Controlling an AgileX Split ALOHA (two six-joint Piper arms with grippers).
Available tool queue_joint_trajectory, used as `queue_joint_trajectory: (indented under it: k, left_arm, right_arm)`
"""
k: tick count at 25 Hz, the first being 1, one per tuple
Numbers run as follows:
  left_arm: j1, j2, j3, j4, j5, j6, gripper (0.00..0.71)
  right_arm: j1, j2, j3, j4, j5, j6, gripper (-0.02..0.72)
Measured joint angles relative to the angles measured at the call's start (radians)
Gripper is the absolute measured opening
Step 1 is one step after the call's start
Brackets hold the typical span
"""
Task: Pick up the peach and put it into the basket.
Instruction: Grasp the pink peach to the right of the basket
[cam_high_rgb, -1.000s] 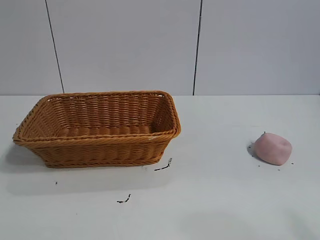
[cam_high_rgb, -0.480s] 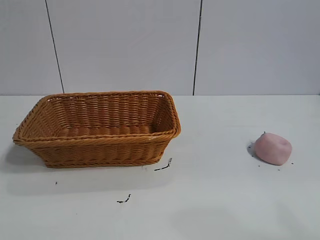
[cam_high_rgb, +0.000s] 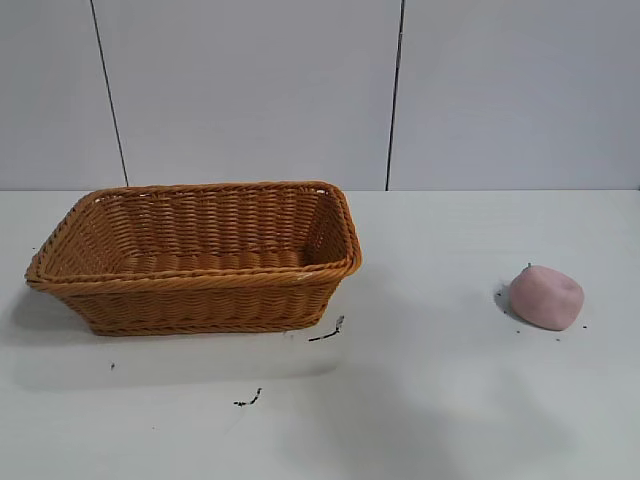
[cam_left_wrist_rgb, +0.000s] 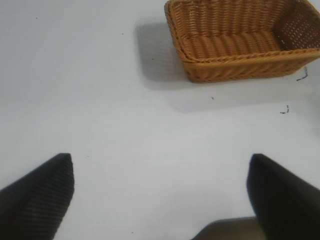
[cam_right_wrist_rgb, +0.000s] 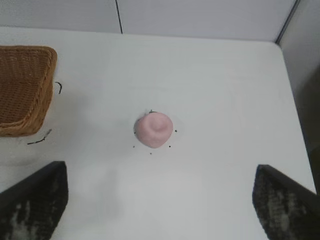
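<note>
Right gripper (cam_right_wrist_rgb: 159, 210), seen from its own wrist camera: the two dark fingers (cam_right_wrist_rgb: 33, 205) stand wide apart with nothing between them, raised above the white table (cam_right_wrist_rgb: 215, 90) and clear of every object. The peach (cam_right_wrist_rgb: 154, 129) lies on the table beyond the gap between the fingers, roughly centred between them, its dimpled face turned up toward the camera. A few small dark specks (cam_right_wrist_rgb: 150, 153) dot the table just around it.

Left gripper (cam_left_wrist_rgb: 160, 192), seen from its wrist camera: its ribbed dark fingers (cam_left_wrist_rgb: 40, 192) are likewise spread wide and hold nothing, poised over bare table. The basket (cam_left_wrist_rgb: 240, 75) sits farther off, well apart from this gripper, casting a soft shadow on the table beside it.

Exterior view: neither arm appears. The basket, an orange-brown woven wicker rectangle with flaring sides and a braided rim (cam_high_rgb: 200, 278), stands upright on the left half of the table; the part of its interior that shows is empty. The peach (cam_high_rgb: 546, 297), a dull-pink, slightly flattened lump, rests on the right half of the table, well apart from the basket and outside it. Two short dark scuff marks (cam_high_rgb: 328, 332) lie on the table near the basket's front right corner. Grey wall panels (cam_high_rgb: 250, 90) with dark vertical seams close the background.
</note>
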Motion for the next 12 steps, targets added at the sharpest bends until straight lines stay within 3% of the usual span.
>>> queue_joint_trajectory:
  k: [6,12]
  left_arm:
    - [0.0,0.0,0.0,0.0,0.0,0.0,0.692]
    - [0.0,0.0,0.0,0.0,0.0,0.0,0.692]
  right_arm:
    - [0.004,0.289,-0.169,0.021,-0.003,-0.015,0.689]
    - [0.057,0.497,-0.212,0.009,-0.016,-0.025,0.689]
